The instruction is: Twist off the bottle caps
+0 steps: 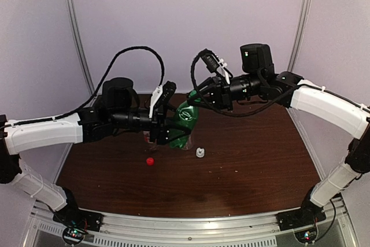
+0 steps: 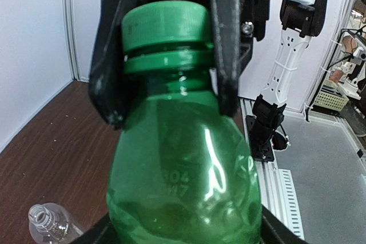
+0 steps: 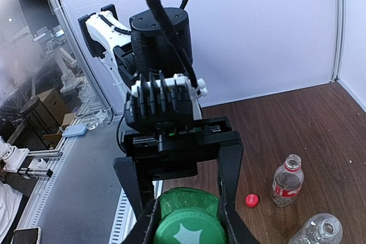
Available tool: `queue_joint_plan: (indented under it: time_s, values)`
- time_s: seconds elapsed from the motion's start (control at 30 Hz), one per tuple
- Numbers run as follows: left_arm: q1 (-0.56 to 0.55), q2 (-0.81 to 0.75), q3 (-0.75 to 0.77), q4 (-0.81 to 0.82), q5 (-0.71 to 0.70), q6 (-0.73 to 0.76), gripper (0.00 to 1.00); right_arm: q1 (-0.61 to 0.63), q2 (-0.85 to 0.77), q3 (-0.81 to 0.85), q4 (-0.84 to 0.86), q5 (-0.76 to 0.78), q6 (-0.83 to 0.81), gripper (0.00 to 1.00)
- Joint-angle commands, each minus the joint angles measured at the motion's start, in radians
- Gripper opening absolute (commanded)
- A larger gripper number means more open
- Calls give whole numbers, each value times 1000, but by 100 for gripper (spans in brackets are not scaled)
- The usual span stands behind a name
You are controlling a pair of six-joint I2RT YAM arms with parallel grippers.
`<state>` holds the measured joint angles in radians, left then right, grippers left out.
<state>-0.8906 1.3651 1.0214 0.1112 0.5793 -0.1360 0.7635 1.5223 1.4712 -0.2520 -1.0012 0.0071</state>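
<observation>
The translucent green bottle [image 1: 184, 124] hangs tilted above the table between both arms. Its green cap [image 2: 166, 24] sits on the neck, and my right gripper [image 3: 189, 224] is shut on that cap, one finger on each side. Around the bottle's body, my left gripper [image 2: 183, 234] is closing its jaws on the green plastic. On the table lie a red cap [image 1: 150, 161] and a white cap [image 1: 200, 153]. The red-labelled bottle [image 3: 286, 181] and the clear bottle [image 3: 320, 230] stand with open necks.
White walls with metal corner posts [image 1: 78, 33] enclose the brown table [image 1: 254, 160]. The aluminium rail [image 1: 191, 227] carrying both arm bases runs along the near edge. The loose caps and the two open bottles sit under and just in front of the left gripper.
</observation>
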Motion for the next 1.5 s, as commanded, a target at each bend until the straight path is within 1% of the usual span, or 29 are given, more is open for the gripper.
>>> queue_joint_plan:
  time_s: [0.0,0.03,0.1,0.17,0.23,0.3,0.37,0.47,0.6,0.67,0.8,1.07,1.3,1.4,1.47]
  values:
    - [-5,2,28,11,10,26,62,2,2,28,30,-5,10,13]
    - [-5,2,29,9,4,27,58,2,2,26,32,8,15,16]
    - [-5,-1,28,10,-16,27,54,1,-2,23,43,53,45,27]
    - [-5,-5,24,11,-44,26,50,-2,-8,18,64,106,93,42]
    - [-5,-10,18,19,-68,22,45,-7,-17,8,89,152,151,54]
    - [-5,-16,11,33,-89,8,43,-7,-27,3,106,205,199,69]
    - [-5,-18,2,52,-112,-9,43,-8,-39,-7,126,246,246,77]
    - [-5,-17,-5,65,-148,-29,42,-2,-64,-33,180,303,322,80]
    - [-5,-11,-7,75,-178,-43,41,8,-83,-60,215,373,383,81]
    - [-5,-10,-9,83,-185,-49,40,9,-83,-68,221,383,398,79]
    - [-5,-11,-11,93,-191,-55,40,11,-70,-75,230,374,412,75]
    - [-5,-10,-9,91,-203,-55,40,13,-46,-80,249,335,428,62]
    - [-5,-9,-11,89,-211,-51,40,21,-23,-81,269,313,437,58]
    - [-5,-8,-11,89,-212,-50,40,20,-18,-81,278,304,437,53]
    - [-5,-9,-12,90,-215,-51,39,23,-17,-82,281,299,438,46]
